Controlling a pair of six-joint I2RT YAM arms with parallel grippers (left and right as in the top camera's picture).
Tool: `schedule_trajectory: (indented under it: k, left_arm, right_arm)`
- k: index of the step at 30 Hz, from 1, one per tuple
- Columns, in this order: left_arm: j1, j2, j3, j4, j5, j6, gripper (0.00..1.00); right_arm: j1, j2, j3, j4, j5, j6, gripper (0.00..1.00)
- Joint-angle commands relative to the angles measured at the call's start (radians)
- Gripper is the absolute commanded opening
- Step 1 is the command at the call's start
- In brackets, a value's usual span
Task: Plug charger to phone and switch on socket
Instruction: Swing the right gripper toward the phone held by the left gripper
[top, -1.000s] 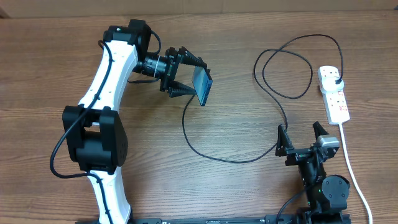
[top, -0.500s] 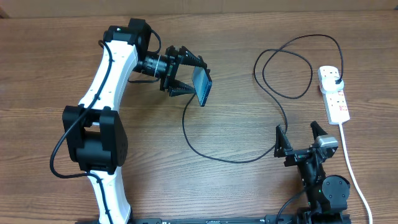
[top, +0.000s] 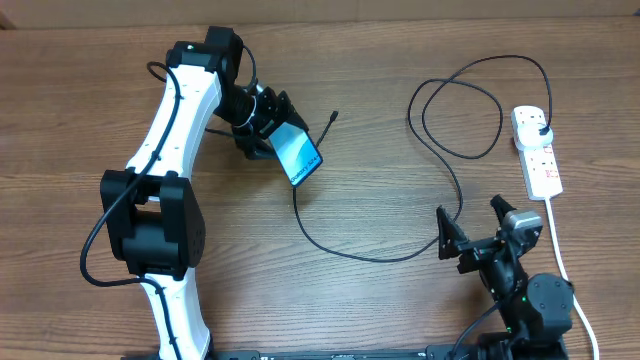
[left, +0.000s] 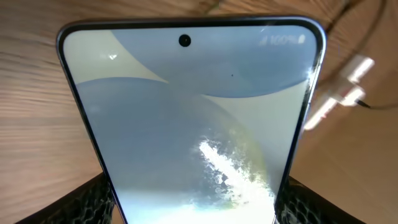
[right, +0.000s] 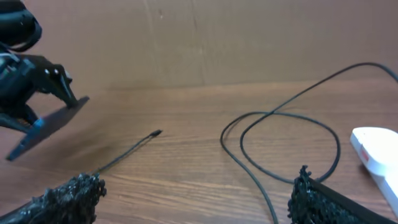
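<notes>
My left gripper (top: 268, 128) is shut on the phone (top: 297, 155), holding it above the table with the lit light-blue screen facing up. In the left wrist view the phone (left: 193, 118) fills the frame between the fingers. The charger, a thin black cable (top: 345, 250), loops over the table from its small connector tip (top: 333, 116) to a black plug (top: 541, 129) in the socket, a white power strip (top: 537, 152) at the right. The tip (right: 155, 133) lies free on the wood, apart from the phone. My right gripper (top: 476, 233) is open and empty, next to the cable.
The power strip's thick white cord (top: 560, 262) runs down the right edge past my right arm. The cable makes a double loop (top: 455, 110) at the upper right. A cardboard wall (right: 199, 37) stands behind the table.
My left gripper has turned the phone from edge-on to screen up and drawn it slightly left and down. The connector tip now lies uncovered. My right gripper shifted slightly left.
</notes>
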Motion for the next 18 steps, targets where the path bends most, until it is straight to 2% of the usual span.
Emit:
schedule_trajectory:
  k: [1, 8, 13, 18]
  left_arm:
    - [0.006, -0.005, 0.032, 0.002, -0.101, -0.010, 0.76]
    - [0.013, -0.006, 0.134, -0.044, -0.266, -0.013, 0.77]
    - [0.013, -0.006, 0.380, -0.190, -0.416, -0.013, 0.77]
    - [0.013, -0.006, 0.578, -0.292, -0.442, -0.013, 0.77]
  right_arm:
    - [-0.003, 0.113, 0.125, -0.049, -0.045, 0.020, 1.00]
    - [-0.003, 0.423, 0.428, -0.240, -0.084, 0.020, 1.00]
    - [-0.003, 0.686, 0.723, -0.507, -0.166, 0.019, 1.00]
    - [-0.003, 0.863, 0.928, -0.674, -0.267, 0.019, 1.00]
